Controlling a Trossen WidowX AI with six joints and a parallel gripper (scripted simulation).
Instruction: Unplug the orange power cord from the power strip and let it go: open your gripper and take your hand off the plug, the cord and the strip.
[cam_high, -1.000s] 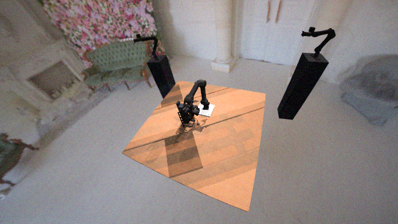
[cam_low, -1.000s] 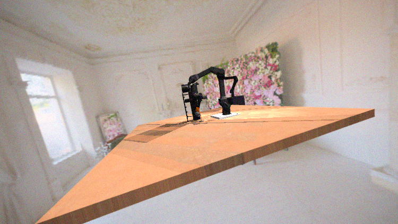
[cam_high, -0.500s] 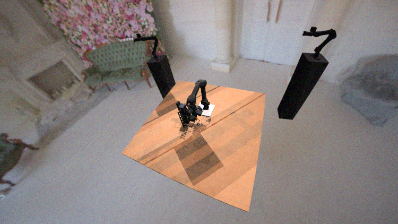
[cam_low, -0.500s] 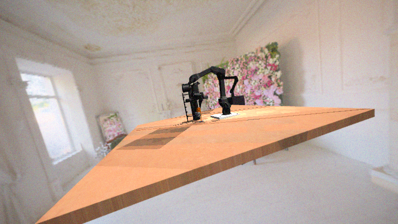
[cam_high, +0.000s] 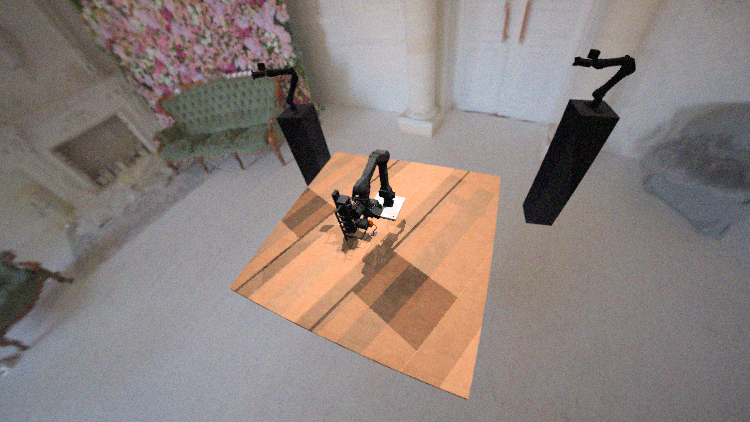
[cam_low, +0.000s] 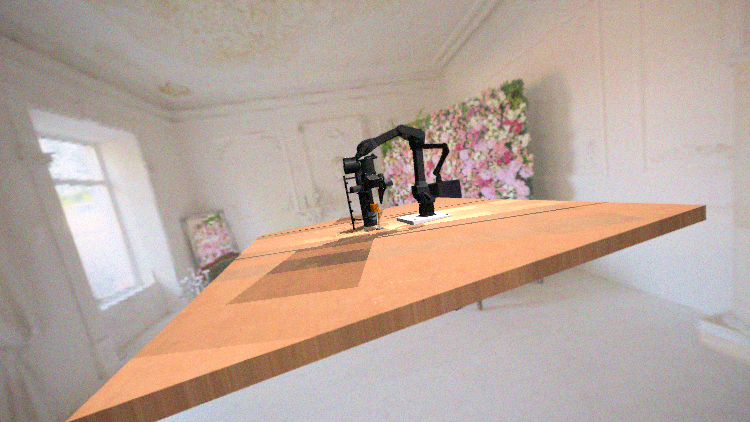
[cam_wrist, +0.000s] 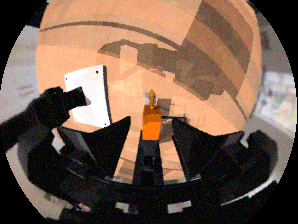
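My gripper (cam_wrist: 151, 119) is open. Its two black fingers stand apart on either side of the orange plug (cam_wrist: 151, 129) (cam_low: 374, 207) (cam_high: 370, 224), with a gap on each side in the wrist view. The plug's orange cord (cam_wrist: 152, 96) runs off past its far end, and a thin part of it hangs towards the table in the exterior view. A dark body (cam_wrist: 148, 161), which looks like part of the power strip, lies directly behind the plug in the wrist view. The arm hides much of it, and whether the plug's prongs sit in a socket cannot be seen.
The arm's white base plate (cam_high: 394, 208) (cam_low: 409, 218) (cam_wrist: 88, 85) is close by on the wooden table (cam_high: 445, 251) (cam_low: 445, 262). A black rack-like upright (cam_low: 349, 203) stands beside the gripper. Two black pedestals (cam_high: 569, 162) (cam_high: 305, 141) with arms stand beyond the table.
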